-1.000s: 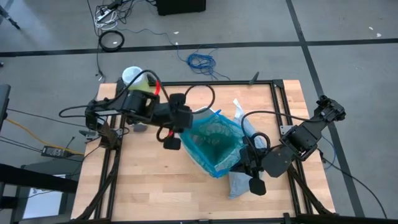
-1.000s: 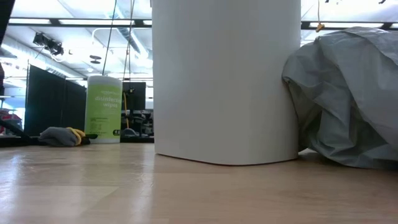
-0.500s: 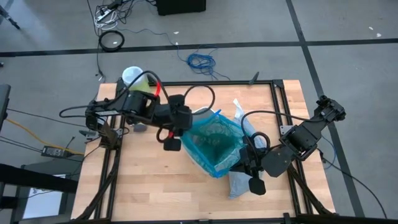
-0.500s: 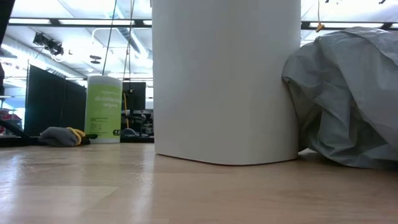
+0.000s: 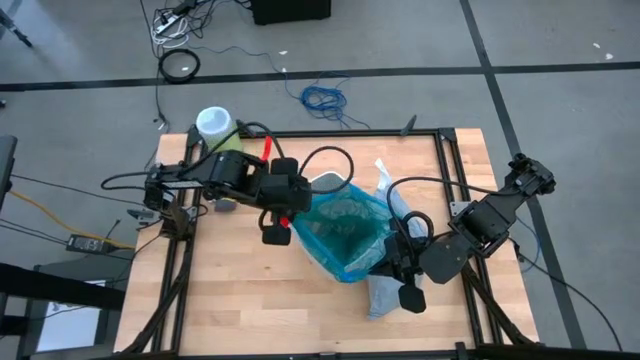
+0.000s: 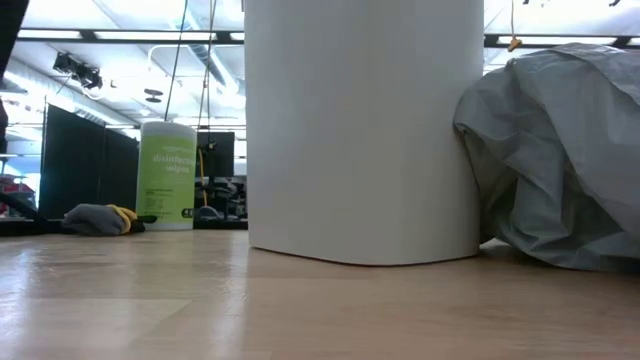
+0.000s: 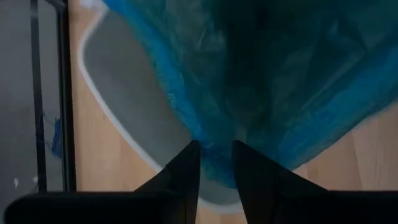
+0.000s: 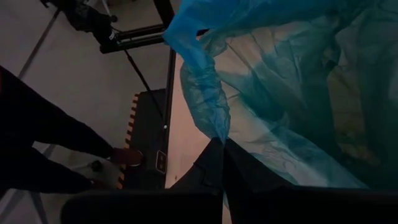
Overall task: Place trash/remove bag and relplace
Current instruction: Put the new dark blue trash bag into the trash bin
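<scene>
A teal translucent bag [image 5: 343,230] is spread open over the white bin [image 5: 326,181], which stands tall in the low view [image 6: 362,130]. My left gripper [image 5: 287,206] is closing on the bag's left edge; my right gripper [image 5: 392,252] is shut on its right edge. The pale grey-white liner [image 5: 383,292] lies crumpled on the table to the right of the bin and shows in the low view [image 6: 560,150]. No scraps of trash show plainly. My left gripper [image 7: 214,152] closes on the teal bag's rim edge [image 7: 211,134], its two fingers still apart, coming from the table's left side, just beside the bin's white rim [image 7: 118,121]. The plastic is bunched there. My right gripper [image 8: 221,146] pinches a gathered fold of the bag's rim [image 8: 211,121] between its shut fingers, coming from the right. The plastic spreads away from the fingers over the bin.
A green wipes canister [image 5: 214,124] stands at the far left corner, seen also in the low view [image 6: 167,175], with a grey and yellow cloth [image 6: 100,218] beside it. Bare wood lies along the near edge [image 5: 260,300]. A black frame [image 5: 440,150] borders the table.
My left arm has sunk a little, its gripper now partly open and closing on the teal bag. The bag's far left part has come with it, and more of the bin's white rim now shows. The right arm has kept still.
</scene>
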You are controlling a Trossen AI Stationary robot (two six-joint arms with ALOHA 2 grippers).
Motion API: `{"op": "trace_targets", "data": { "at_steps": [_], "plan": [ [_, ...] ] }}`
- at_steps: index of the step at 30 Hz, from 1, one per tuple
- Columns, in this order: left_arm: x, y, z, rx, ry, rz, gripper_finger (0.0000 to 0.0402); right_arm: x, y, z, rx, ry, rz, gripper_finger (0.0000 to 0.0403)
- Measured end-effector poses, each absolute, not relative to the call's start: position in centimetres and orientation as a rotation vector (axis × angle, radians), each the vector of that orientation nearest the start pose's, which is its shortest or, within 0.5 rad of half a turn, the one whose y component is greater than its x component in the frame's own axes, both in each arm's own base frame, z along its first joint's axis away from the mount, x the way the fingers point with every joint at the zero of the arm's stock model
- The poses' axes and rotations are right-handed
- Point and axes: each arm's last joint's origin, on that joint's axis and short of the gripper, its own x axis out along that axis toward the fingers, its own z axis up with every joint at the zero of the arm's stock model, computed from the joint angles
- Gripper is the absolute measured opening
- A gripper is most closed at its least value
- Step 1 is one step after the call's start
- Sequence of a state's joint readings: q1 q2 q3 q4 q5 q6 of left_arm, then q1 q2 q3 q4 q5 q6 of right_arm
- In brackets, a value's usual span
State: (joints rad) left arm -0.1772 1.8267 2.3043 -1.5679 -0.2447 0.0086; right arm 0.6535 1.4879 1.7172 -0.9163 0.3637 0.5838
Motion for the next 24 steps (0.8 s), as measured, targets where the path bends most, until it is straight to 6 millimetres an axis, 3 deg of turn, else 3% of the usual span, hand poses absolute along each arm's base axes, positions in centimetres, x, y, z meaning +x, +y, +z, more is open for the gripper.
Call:
{"op": "trace_targets", "data": {
  "at_steps": [4,9,18,24],
  "plan": [
    [32.2,-4.9,43.5,0.233,1.084,0.063,0.0075,24.2,17.2,42.1,0.229,0.652,0.092,0.0000],
    [32.1,-4.7,43.7,0.269,1.078,0.104,0.0010,24.2,17.2,42.1,0.230,0.651,0.093,0.0000],
    [31.1,-4.4,44.6,0.275,1.043,0.129,0.0002,24.2,17.2,42.1,0.232,0.651,0.092,0.0000],
    [29.2,-3.7,46.3,0.325,0.976,0.238,0.0001,24.2,17.2,42.1,0.230,0.653,0.091,0.0000]
  ]
}}
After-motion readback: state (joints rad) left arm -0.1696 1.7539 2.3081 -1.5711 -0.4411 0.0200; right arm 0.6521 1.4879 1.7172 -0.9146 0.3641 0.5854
